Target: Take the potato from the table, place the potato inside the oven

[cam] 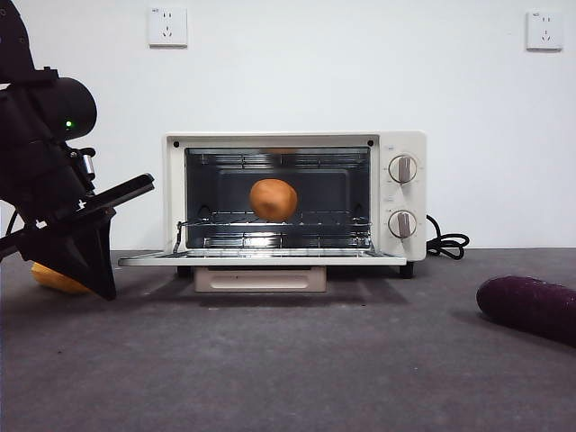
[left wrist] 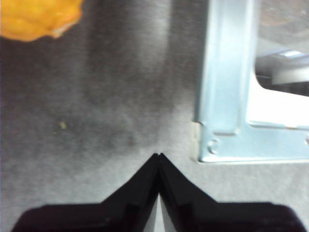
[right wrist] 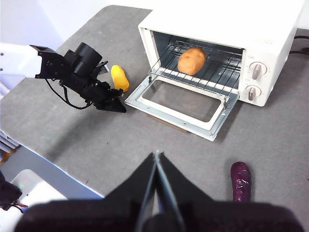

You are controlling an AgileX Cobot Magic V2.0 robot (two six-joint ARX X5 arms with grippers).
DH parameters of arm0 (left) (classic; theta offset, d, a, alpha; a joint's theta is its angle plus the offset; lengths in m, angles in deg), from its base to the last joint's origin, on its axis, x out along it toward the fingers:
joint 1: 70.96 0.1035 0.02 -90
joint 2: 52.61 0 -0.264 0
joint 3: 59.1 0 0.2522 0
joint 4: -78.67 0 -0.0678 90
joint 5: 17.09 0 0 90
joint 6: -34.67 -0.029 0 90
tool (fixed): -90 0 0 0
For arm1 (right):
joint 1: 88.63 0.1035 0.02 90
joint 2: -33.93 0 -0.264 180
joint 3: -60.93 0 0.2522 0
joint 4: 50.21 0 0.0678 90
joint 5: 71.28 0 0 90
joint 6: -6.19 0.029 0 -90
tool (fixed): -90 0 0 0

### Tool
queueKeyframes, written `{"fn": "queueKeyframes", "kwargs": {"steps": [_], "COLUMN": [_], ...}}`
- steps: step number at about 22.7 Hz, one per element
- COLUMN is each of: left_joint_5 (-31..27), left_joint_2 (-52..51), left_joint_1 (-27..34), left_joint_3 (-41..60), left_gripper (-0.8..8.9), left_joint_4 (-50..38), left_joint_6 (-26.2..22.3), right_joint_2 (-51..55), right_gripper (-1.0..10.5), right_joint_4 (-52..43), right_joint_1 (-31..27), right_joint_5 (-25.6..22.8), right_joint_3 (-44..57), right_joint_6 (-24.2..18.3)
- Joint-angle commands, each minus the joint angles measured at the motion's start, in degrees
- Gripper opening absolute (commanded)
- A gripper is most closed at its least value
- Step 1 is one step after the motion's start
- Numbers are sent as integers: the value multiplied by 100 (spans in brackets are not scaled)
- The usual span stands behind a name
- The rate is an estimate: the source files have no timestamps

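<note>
The orange-brown potato (cam: 274,200) (right wrist: 191,60) lies on the wire rack inside the cream-white oven (cam: 402,153) (right wrist: 270,43). The oven's glass door (cam: 261,258) (right wrist: 183,104) (left wrist: 227,82) hangs open and flat. My left gripper (cam: 103,288) (left wrist: 159,155) (right wrist: 120,107) is shut and empty, low over the dark grey table (cam: 288,360) just left of the door's corner. High above the table's near side, my right gripper (right wrist: 156,153) is shut and holds nothing.
A yellow-orange vegetable (cam: 56,279) (left wrist: 36,17) (right wrist: 119,77) lies on the table left of the oven, partly behind the left arm. A dark purple vegetable (cam: 531,308) (right wrist: 240,180) lies at the front right. The oven's black cord (cam: 447,243) trails to its right.
</note>
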Motion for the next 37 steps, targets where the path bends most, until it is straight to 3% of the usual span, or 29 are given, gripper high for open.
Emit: {"fn": "queueKeyframes", "kwargs": {"steps": [1,13,19,37], "left_joint_5": [-72,122,503,1003], "left_joint_2": [79,79,79,-48], "left_joint_1": [-13,-31,-31,70], "left_joint_3": [39,39,39,31], "left_gripper": [-6,-6,-6,-6], "left_joint_4": [-144,-566,-710,-756], "left_joint_6": [216,619,785,782], "right_joint_2": [4,4,4,4], "right_gripper": [-3,-3,-3,-3], "right_joint_4": [111,111,109,109], "right_joint_1": [7,7,7,7], "right_joint_5": [-2,-2,-2,-4], "right_joint_3": [44,44,44,44], "right_joint_6": [46,48,46,48]}}
